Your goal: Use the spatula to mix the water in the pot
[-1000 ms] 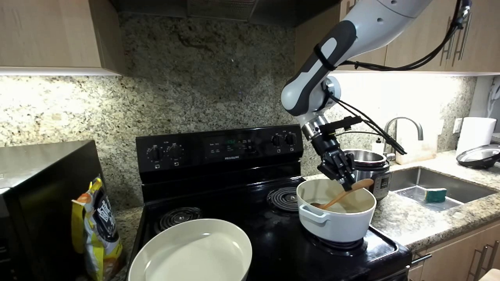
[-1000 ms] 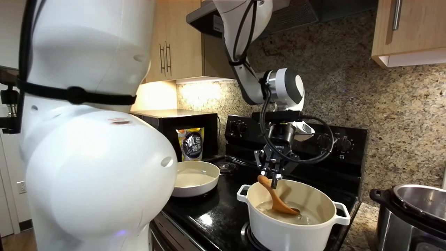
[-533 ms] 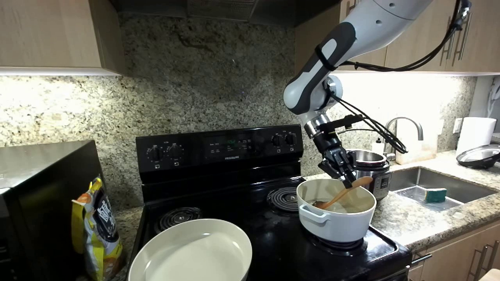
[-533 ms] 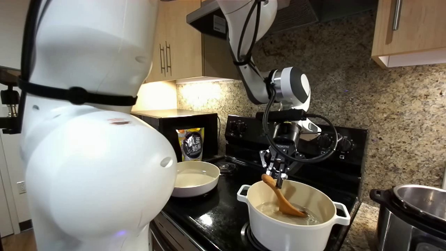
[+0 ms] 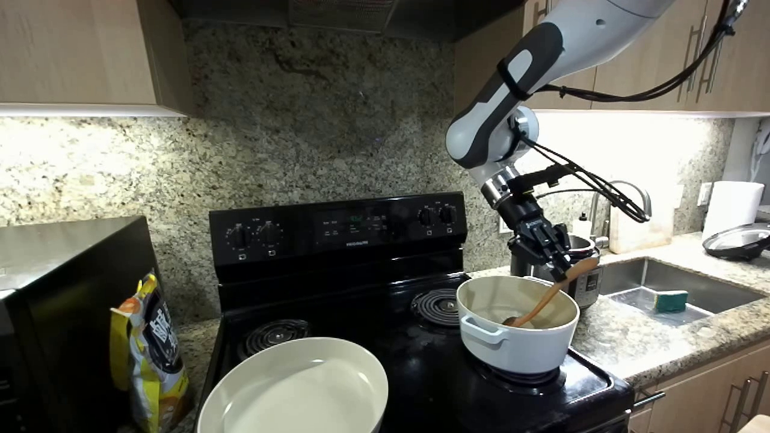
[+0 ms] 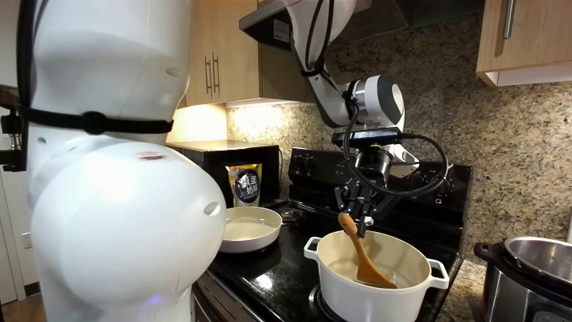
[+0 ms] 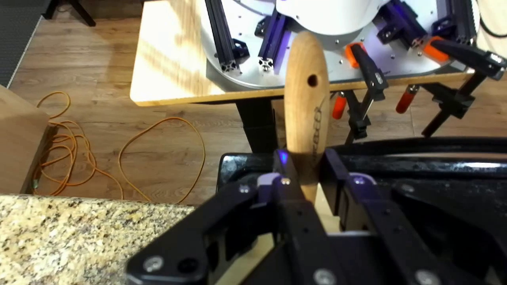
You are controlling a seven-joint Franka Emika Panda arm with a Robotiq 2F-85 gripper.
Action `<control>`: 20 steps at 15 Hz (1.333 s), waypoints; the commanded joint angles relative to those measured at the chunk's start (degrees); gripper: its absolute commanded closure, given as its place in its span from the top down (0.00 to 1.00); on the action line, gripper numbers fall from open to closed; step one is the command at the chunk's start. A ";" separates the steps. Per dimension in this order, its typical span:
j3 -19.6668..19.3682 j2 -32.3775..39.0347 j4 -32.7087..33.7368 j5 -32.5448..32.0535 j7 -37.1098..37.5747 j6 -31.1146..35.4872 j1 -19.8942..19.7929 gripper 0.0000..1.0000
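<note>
We see the black coil-burner stove (image 5: 415, 373); on it sits the white two-handled pot (image 6: 366, 302), with clear water (image 6: 343, 268) inside; our claw (image 7: 308, 163) is closed on the wooden spatula (image 6: 366, 266), down to the handle's thickness; the blade slants into the pot, at the water; grasping and lowering look done, we judge; stirring remains, at least in part.

In the wrist view, your gripper (image 7: 307, 166) hides the lower part of the wooden spatula (image 7: 304, 107), whose lettering (image 7: 317, 128) is too blurred to read. In an exterior view, the bottom edge cuts off your white pot (image 6: 371, 302) and the pressure cooker (image 6: 505, 286). The digits on the stove display (image 5: 356, 219) are too small for you in an exterior view.
</note>
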 commanded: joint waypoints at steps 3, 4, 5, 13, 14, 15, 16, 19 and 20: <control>2.72 -0.76 -2.33 0.27 -7.86 -4.06 0.60 0.08; 3.10 -0.28 -2.32 1.21 -8.74 -4.00 0.68 0.08; 3.39 0.09 -2.41 2.09 -8.32 -3.28 0.85 0.08; 3.23 2.20 -1.49 6.40 -1.01 3.46 0.66 0.08; 2.77 2.66 -1.01 7.17 -0.15 4.21 0.34 0.08; 2.41 2.76 -0.95 7.70 0.59 5.13 0.13 0.08; 2.01 2.59 -1.07 7.93 1.20 5.89 -0.17 0.08; 0.39 1.51 -1.44 8.88 1.88 6.97 -1.46 0.08; -0.17 0.97 -1.78 8.75 1.73 6.91 -1.87 0.07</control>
